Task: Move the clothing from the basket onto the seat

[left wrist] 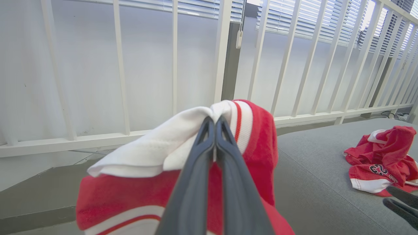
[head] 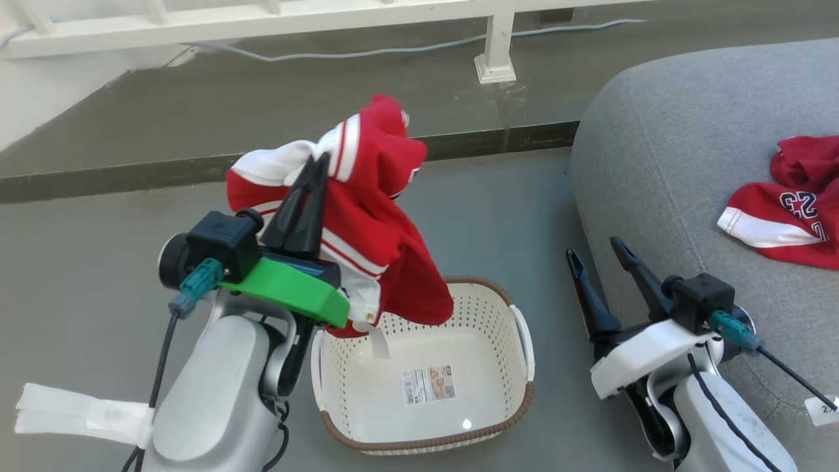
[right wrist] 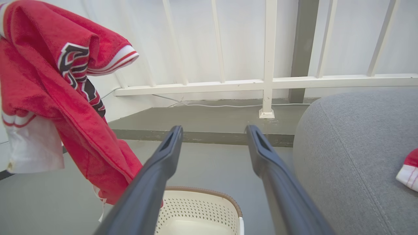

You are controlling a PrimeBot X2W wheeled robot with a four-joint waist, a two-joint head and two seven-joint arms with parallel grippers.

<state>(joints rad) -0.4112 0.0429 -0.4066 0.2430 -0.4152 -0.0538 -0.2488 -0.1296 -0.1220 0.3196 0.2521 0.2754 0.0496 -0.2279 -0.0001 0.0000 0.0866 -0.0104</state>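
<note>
Above the left side of the basket [head: 486,313], the left tool [head: 320,164] is raised, its two dark fingers pressed together on a red garment [head: 373,196]. The pinch sits where a white panel meets a red-and-white striped band. The cloth drapes over and around the tool and hangs toward the basket's far left rim, with a white tag strip dangling inside the rim line; I cannot tell whether the cloth touches the rim. The basket stands on the grey floor [head: 98,262] between the two arms, just beside the seat [head: 668,164]. The head view looks down into the basket and gives the printed label [head: 428,385] on its base. The left wrist view gives the grip itself: fingertips closed, with a fold of white cloth wedged between them. It also takes in the seat's flat top, the white railing [left wrist: 173,65] behind, and the tips of the right tool at its lower right corner. The right wrist view gives the garment's far side, where dark lettering edged in white runs down the hanging red cloth, with a white panel below. The right tool [head: 595,250] hovers low at the seat's left edge, right of the basket, its fingers spread well apart with nothing between them. A second garment [head: 793,210], red with white trim and dark numerals, lies crumpled on the seat's top, well apart from both tools. A pale cable [head: 393,49] runs along the floor under the railing.
</note>
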